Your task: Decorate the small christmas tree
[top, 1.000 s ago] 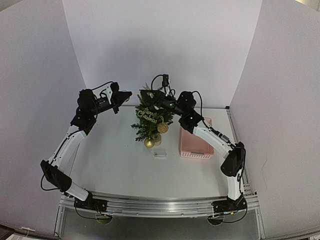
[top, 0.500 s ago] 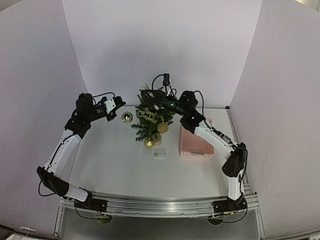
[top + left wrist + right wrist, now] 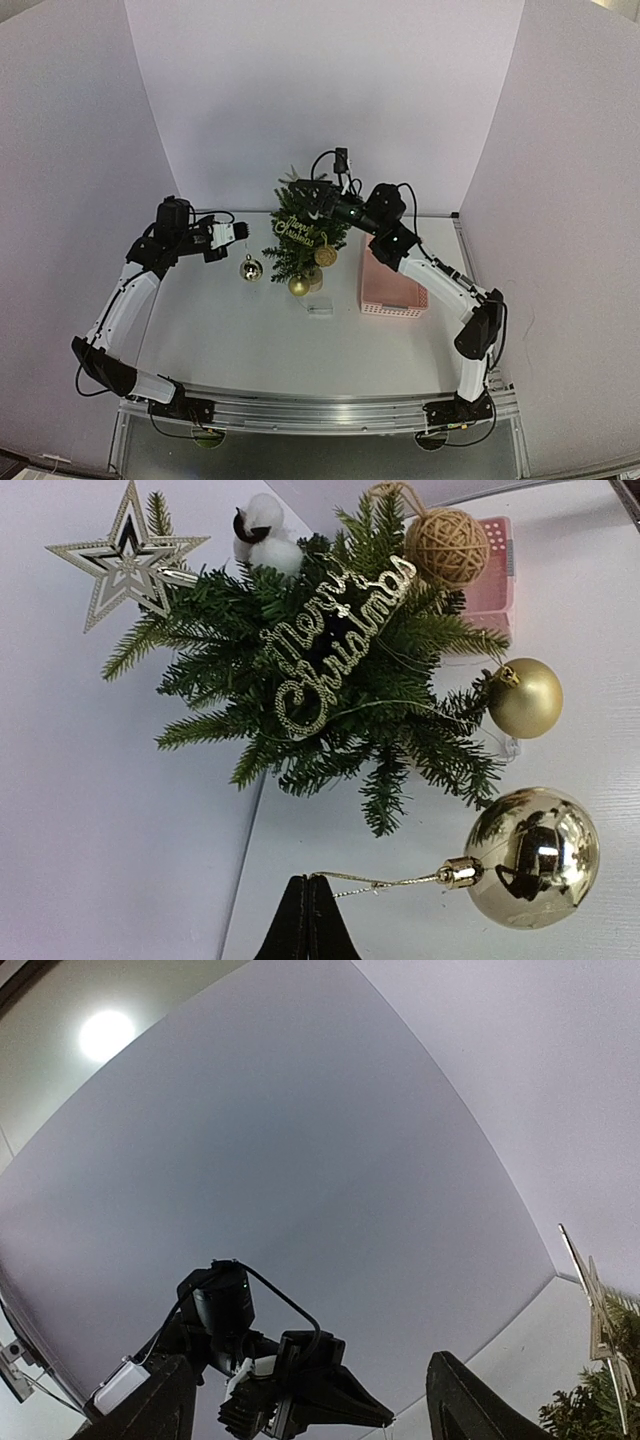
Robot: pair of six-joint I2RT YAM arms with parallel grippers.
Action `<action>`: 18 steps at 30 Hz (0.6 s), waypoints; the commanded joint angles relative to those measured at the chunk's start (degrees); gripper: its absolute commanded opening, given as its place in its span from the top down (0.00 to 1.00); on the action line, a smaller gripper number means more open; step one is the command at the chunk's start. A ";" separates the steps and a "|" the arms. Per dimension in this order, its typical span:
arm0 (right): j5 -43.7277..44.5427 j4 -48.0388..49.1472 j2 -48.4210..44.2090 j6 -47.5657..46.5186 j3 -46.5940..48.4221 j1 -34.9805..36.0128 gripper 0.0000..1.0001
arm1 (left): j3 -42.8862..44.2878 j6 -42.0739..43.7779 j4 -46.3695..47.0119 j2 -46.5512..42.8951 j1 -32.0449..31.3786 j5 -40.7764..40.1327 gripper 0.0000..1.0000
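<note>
Left wrist: tree [image 3: 232, 667] beyond left claw [image 3: 308, 884]

Top looks down; both wrists glimpse the small christmas tree [image 3: 210, 670].

Bare table [image 3: 220, 330] lies open left of the small christmas tree [image 3: 298, 245] and in front of it. In that gap the left gripper [image 3: 241, 232] pinches the string of a shiny gold ball [image 3: 250, 268], which hangs clear of the branches. The right arm [image 3: 435, 275] reaches across the treetop, the right gripper [image 3: 305, 195] spread wide there. A pink basket [image 3: 392, 287] stands just right of the tree; the back wall [image 3: 320, 100] stands close behind.
</note>
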 commanded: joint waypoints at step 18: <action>2.21 1.20 -6.37 -3.22 -4.84 -0.06 0.22 | -0.75 8.02 -3.68 9.26 0.90 5.50 1.00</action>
